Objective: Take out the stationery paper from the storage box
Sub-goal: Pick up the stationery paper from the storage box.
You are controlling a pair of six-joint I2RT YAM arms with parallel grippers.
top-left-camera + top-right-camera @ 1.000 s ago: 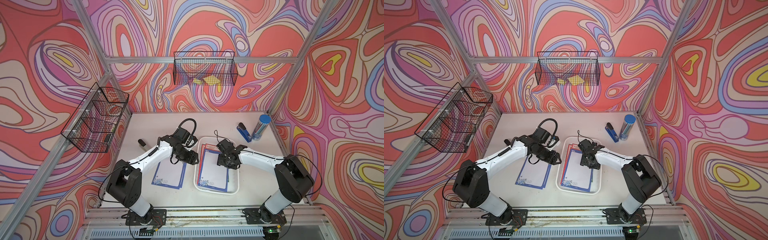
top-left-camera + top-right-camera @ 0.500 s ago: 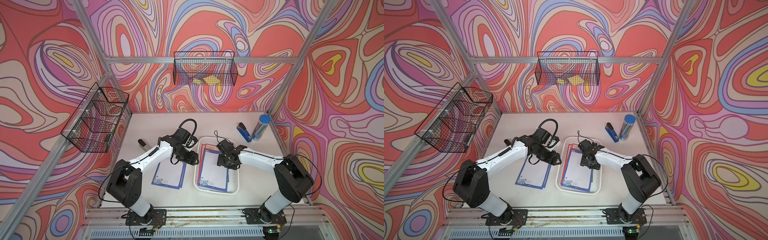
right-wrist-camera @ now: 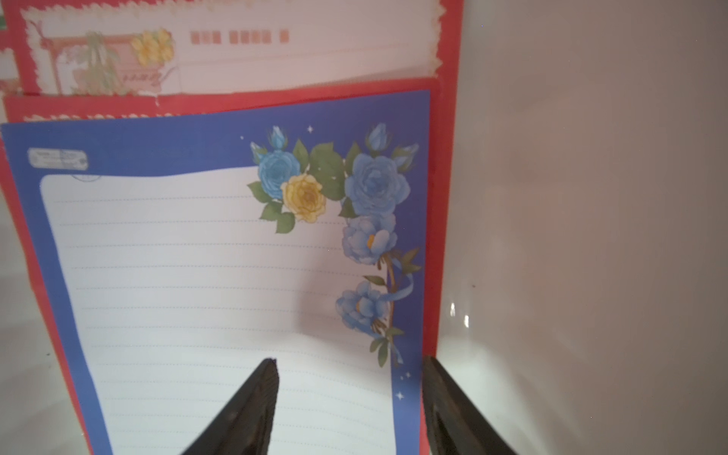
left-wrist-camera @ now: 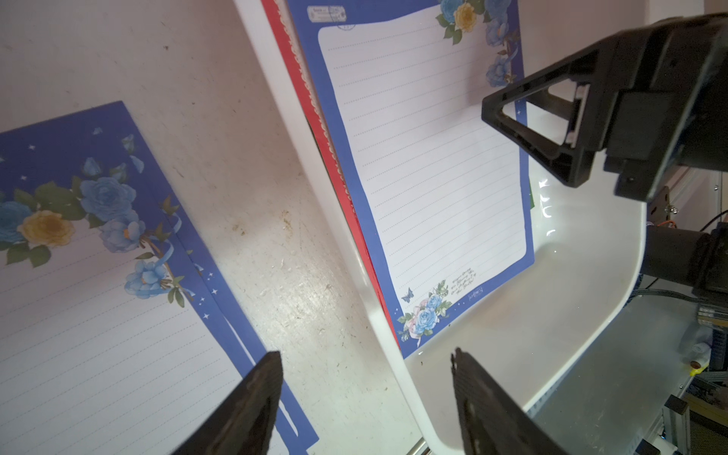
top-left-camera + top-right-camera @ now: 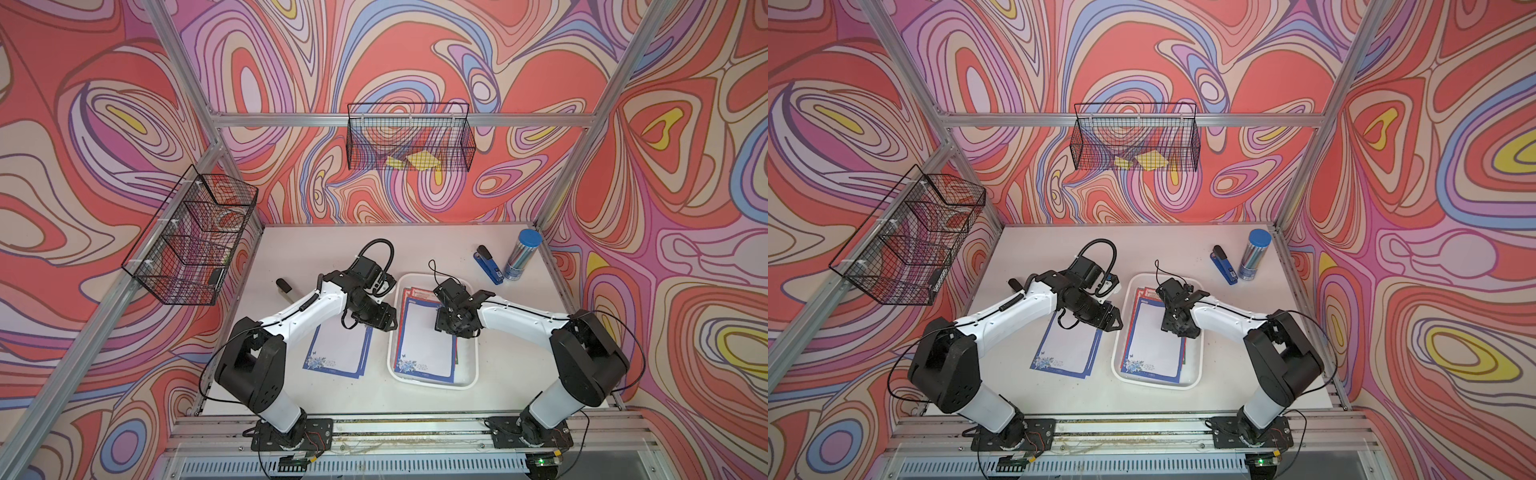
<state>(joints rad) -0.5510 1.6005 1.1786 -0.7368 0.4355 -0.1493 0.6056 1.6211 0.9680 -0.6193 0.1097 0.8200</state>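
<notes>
The desk [image 5: 415, 249] bears the storage box [image 5: 465, 380], with blue-bordered stationery paper [image 5: 338, 353] just left. A stapler [image 5: 488, 266] and capped tube [image 5: 521, 255] sit far right.

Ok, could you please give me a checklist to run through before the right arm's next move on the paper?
1. Jaws of the right gripper apart: ok.
2. Edge of the top blue sheet between those jaws: ok.
3. Only that sheet taken, with the red sheets left in the storage box: cannot tell.
4. The left gripper open, holding nothing: ok.
5. The outside sheets lying flat: ok.
</notes>
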